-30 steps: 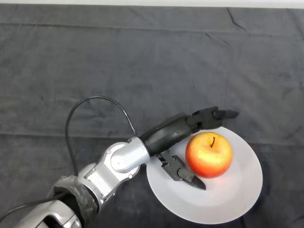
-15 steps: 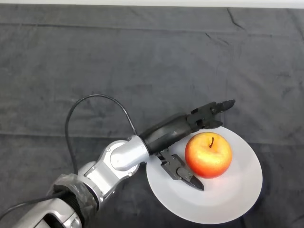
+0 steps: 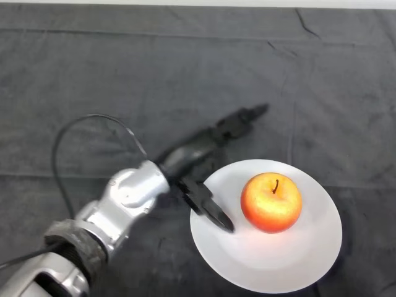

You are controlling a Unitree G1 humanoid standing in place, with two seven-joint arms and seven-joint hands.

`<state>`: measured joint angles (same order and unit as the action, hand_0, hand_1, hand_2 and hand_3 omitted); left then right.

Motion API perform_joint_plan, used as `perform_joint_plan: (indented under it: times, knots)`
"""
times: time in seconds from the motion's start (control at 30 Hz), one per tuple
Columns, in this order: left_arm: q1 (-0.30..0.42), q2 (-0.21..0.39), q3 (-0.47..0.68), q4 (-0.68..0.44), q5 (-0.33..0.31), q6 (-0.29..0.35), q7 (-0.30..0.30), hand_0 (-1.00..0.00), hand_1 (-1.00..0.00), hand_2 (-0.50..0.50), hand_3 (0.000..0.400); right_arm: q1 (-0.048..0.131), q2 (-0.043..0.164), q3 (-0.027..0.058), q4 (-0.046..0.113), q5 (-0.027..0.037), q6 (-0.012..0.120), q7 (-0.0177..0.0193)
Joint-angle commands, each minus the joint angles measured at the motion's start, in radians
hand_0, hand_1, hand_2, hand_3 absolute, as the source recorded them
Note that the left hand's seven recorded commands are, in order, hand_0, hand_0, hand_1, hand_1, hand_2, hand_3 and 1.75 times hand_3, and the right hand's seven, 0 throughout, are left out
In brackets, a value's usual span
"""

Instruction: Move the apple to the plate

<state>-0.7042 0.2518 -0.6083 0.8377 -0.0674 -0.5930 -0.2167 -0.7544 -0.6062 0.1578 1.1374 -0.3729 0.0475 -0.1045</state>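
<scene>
Since the round red-and-yellow apple [image 3: 271, 202] with its short dark stem sits upright on the flat white round plate [image 3: 309, 260], I judge the main job done: fruit is on the dish, a bit beyond centre toward the far rim, nothing else on it. My black left hand [image 3: 197, 162] is off the apple, not touching it. Fingers are straight and released, holding nothing: the two thick fingers [image 3: 242, 119] point up and right over the dark grey cloth-covered table [image 3: 154, 68], well clear of the plate's far rim, and my thumb [image 3: 210, 210] reaches down-right, its tip over the plate's left edge, near the apple but apart from it. Whether the thumb tip touches the plate surface or hangs just above, I cannot tell. My silver-grey forearm [image 3: 127, 198] comes in from the lower left.

What's left, as I read it: only clearing away, getting the thumb off the plate's edge without nudging the dish, then pulling the arm back toward the lower left. Risk looks low; the apple sits steady and the plate lies flat on the cloth. No other objects on the table in view.
</scene>
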Motion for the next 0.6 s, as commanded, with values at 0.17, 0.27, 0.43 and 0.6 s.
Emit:
perform_joint_plan:
  times: [0.17,0.27,0.43,0.6]
  knots:
    - [0.004,0.036,0.06,-0.062,-0.033,-0.012,0.034,0.0,0.0,0.0,0.0,0.034,0.0,-0.0082,0.016,0.0067,0.004,0.0041]
    - [0.013,0.038,0.082,-0.071,-0.032,-0.036,0.047,0.0,0.0,0.0,0.0,0.034,0.0,-0.0083,0.015,0.0068,0.005,0.0042]
    - [0.017,0.048,0.121,-0.064,-0.039,-0.073,0.05,0.0,0.0,0.0,0.0,0.035,0.0,-0.0084,0.014,0.007,0.005,0.0044]
    - [0.018,0.069,0.168,-0.03,-0.053,-0.12,0.037,0.0,0.0,0.0,0.0,0.035,0.0,-0.0086,0.013,0.0072,0.006,0.0046]
